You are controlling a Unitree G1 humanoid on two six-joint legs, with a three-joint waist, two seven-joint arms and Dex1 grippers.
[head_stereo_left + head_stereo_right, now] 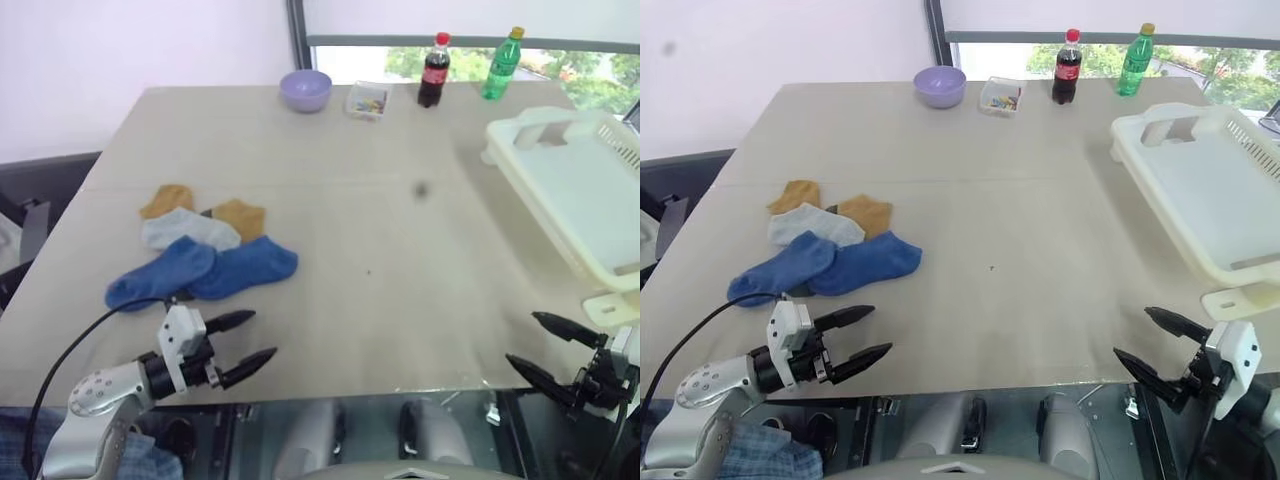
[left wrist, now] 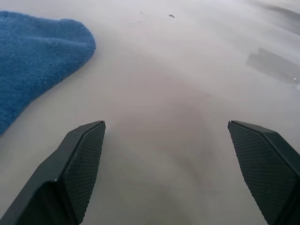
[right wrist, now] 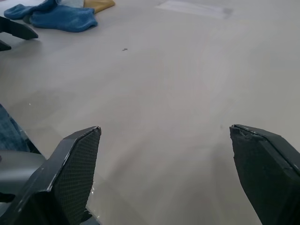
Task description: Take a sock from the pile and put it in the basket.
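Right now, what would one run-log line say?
stage: start | left end effector: open, near blue socks | right end effector: open | basket: empty

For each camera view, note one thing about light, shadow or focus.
Left eye view: bright window behind the bottles, dark smudge over the table. Right eye view: faint shadow beside the basket. Left wrist view: the blue sock shows its knit, far table hazy. Right wrist view: pale reflection on the far tabletop.

A: What's at the far edge of the table?
B: Lilac bowl, then a small clear tray w/ coloured bits, cola bottle w/ red cap, green bottle w/ yellow cap.
A: Bottles upright?
B: Yep, both, near each other.
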